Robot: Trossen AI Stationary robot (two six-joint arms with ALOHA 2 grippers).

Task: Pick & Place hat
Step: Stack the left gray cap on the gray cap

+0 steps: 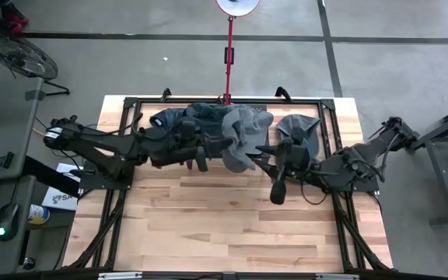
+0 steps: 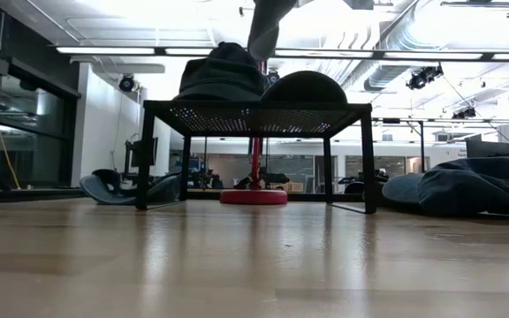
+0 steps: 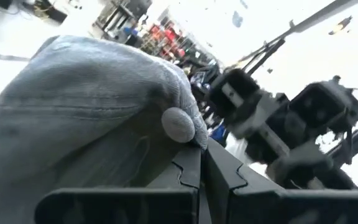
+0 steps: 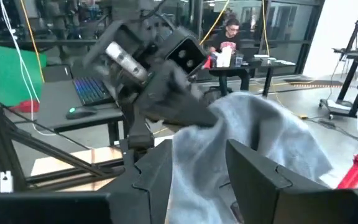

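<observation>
High view: a light grey cap (image 1: 246, 134) hangs between the two arms, above the back half of the wooden table (image 1: 224, 225). The left gripper (image 1: 228, 148) has its fingers pressed fully together on the cap's near-left edge, and the right gripper (image 1: 261, 158) is at the opposite side, its fingers part-way apart and not yet holding it.

Left wrist view: the cap (image 3: 86, 118) is soft, faded grey fabric with stitched seams running over its panels and a cloth-covered button (image 3: 178, 124) at the crown, which sits just beyond the closed fingertips (image 3: 194, 168). Right wrist view: the grey cloth (image 4: 247, 149) bunches into loose folds between the right gripper's two dark fingers (image 4: 253, 174), draping down; which part of the cap lies there is hard to make out.

Just behind both grippers stands a black mesh rack (image 1: 228, 105) carrying darker hats (image 1: 179, 118), with another dark hat (image 1: 300, 126) behind the right gripper.
</observation>
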